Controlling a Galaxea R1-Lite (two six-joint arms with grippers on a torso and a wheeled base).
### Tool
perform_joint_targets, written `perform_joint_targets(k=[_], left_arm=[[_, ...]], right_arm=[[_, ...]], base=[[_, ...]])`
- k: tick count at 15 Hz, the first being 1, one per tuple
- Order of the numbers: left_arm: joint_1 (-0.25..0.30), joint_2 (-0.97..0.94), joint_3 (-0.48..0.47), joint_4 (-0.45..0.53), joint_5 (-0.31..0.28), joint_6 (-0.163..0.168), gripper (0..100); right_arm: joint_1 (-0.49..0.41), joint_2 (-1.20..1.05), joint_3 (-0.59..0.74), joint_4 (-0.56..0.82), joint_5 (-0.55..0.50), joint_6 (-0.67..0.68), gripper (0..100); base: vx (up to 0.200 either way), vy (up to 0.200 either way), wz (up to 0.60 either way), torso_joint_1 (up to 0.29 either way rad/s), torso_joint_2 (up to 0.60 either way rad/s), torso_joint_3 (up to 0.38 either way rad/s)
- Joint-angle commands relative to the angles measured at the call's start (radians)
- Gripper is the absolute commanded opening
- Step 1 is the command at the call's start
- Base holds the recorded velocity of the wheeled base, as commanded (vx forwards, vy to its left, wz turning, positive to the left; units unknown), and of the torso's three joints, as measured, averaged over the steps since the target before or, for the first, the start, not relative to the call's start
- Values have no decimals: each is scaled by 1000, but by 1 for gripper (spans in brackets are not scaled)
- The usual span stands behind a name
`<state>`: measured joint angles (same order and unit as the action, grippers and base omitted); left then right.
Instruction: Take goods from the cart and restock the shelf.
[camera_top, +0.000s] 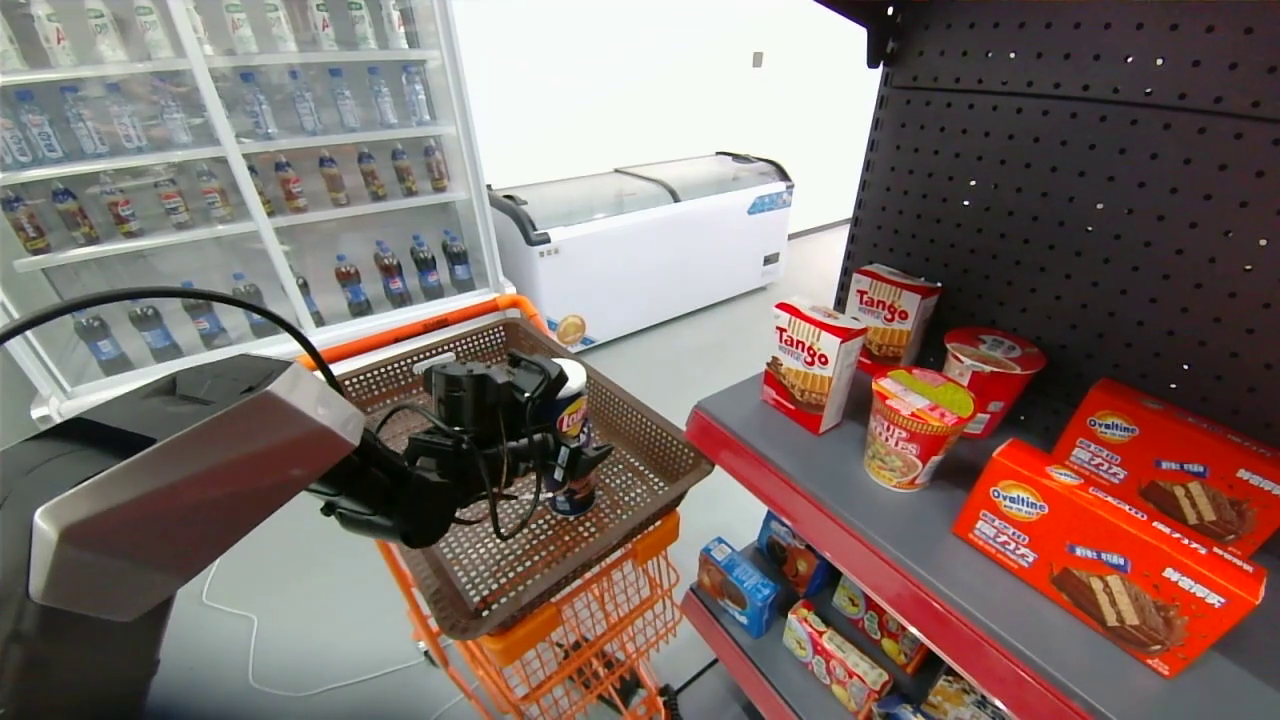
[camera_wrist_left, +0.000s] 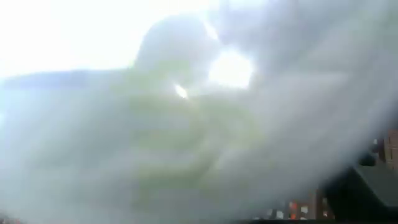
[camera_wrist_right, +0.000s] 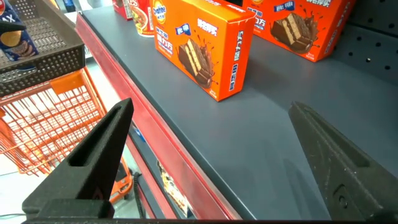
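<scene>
Drinks cooler (camera_top: 230, 180) at rear L, w/ chest freezer (camera_top: 650, 240) beside it; shelf (camera_top: 880, 530), grey deck w/ red front edge and black pegboard back, on robot's R side; orange cart (camera_top: 590, 640) just beside shelf's front edge, carrying brown perforated basket (camera_top: 650, 440) on top. Two orange cake boxes (camera_top: 1100, 560) side by side on the deck; L gripper (camera_top: 565, 450) inside basket, jaws wide open around chip can (camera_top: 573, 415); can upright, white lid up; whether its base touches basket floor cannot be told. R gripper (camera_wrist_right: 211, 109) over bare deck near the cake boxes, jaws wide apart, nothing between them. Two wafer boxes (camera_top: 815, 365) upright at deck's far end; two cup noodles (camera_top: 915, 425) between wafer boxes and cake boxes; small snack packs (camera_top: 740, 585) on the tier below.
</scene>
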<state>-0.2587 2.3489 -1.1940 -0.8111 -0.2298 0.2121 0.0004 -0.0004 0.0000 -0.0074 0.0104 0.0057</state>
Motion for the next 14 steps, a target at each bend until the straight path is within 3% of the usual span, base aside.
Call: perform_joint_targets(k=[1,13,14], left_arm=[[-10,23,-32,0,10,0,100],[-16,33,-35,1,-3,0,100],[-16,38,-35,0,-17,3,0]], right_arm=[[1,0,0,0,0,0,100],[1,0,0,0,0,0,100],[1,0,0,0,0,0,100]], base=[[0,0,0,0,0,0],[0,0,0,0,0,0],[0,0,0,0,0,0]])
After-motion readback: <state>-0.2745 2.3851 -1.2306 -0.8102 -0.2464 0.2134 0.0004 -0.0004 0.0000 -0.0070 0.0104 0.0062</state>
